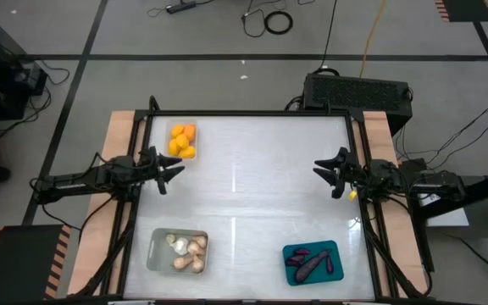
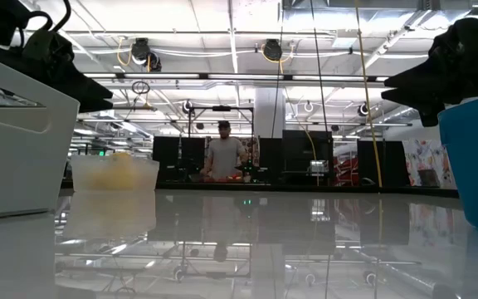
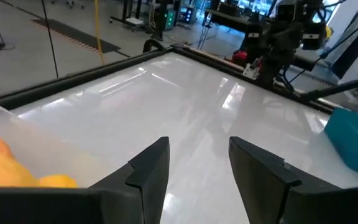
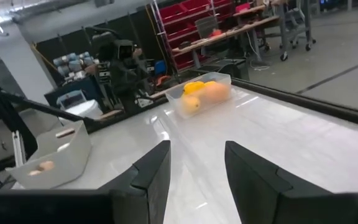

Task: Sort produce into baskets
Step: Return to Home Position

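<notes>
Orange-yellow fruits lie in a small clear basket at the table's far left. Pale knobbly bulbs fill a greyish basket at the near left. Dark purple eggplants lie in a teal basket at the near right. My left gripper hovers open at the left edge, just nearer than the fruit basket, with nothing between its fingers. My right gripper hovers open at the right edge, pointing across the table, also with nothing between its fingers.
The white table top lies bare between the two grippers and the three baskets. A dark frame runs along the far edge. A black box stands behind the far right corner. A person stands far off in the room.
</notes>
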`<act>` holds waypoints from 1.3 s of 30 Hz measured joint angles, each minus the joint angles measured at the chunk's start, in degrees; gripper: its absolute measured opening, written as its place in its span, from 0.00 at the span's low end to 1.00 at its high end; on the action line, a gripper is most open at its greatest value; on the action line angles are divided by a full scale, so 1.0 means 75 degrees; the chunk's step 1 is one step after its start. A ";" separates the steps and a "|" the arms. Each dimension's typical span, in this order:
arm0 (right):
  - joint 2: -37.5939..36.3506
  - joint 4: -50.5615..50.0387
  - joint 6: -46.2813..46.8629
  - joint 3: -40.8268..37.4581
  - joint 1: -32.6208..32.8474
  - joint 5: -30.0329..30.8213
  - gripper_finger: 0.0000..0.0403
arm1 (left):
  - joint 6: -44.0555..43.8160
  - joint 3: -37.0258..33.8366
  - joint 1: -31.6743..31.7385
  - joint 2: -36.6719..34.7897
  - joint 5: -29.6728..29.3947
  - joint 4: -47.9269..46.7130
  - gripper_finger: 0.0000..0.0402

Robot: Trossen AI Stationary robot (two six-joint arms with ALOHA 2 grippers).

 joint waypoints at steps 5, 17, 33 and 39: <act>0.0134 -0.0003 -0.0167 0.0000 0.0006 -0.0071 0.36 | 0.0318 0.0000 0.0000 0.0000 -0.1023 -0.0161 0.43; 0.0201 -0.0001 -0.0001 0.0000 0.0006 -0.0051 0.36 | 0.0574 0.0012 0.0000 0.0130 -0.1480 -0.0355 0.43; 0.0201 -0.0001 0.0002 0.0000 0.0007 -0.0051 0.36 | 0.0597 0.0003 0.0000 0.0137 -0.1483 -0.0329 0.43; 0.0198 -0.0001 0.0002 0.0000 0.0006 -0.0048 0.36 | 0.0595 0.0003 0.0000 0.0137 -0.1483 -0.0329 0.43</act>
